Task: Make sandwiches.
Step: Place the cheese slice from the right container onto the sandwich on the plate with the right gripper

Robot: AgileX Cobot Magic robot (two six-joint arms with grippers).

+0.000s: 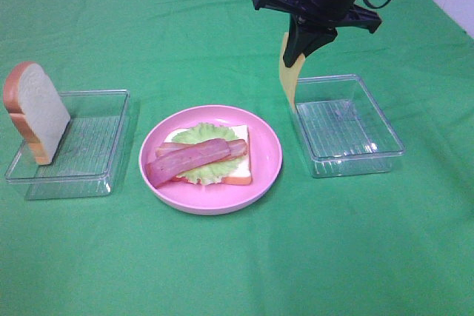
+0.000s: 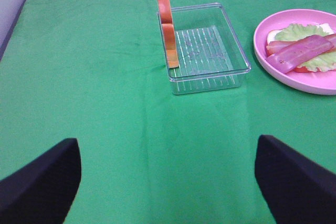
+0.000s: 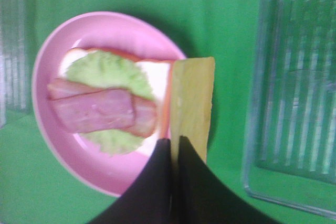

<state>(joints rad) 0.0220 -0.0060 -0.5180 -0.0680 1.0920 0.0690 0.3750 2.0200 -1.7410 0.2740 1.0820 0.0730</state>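
Spreading under everything is a green cloth [image 1: 237, 271]. The left tray [image 1: 96, 142] holds one bread slice [image 1: 37, 112], standing on edge; the right tray [image 1: 344, 127] holds nothing. On the plate [image 1: 271, 165] between them lie a base slice [image 1: 241, 138], lettuce [image 1: 194, 134] and bacon [image 1: 194, 158], so I judge the sandwich about half made. The cheese [image 1: 287, 75] hangs in the air near the right tray's edge, clamped in the right gripper [image 3: 174, 150]; it and the bread slice are left to add. The left gripper [image 2: 168, 179] hovers, jaws apart, empty
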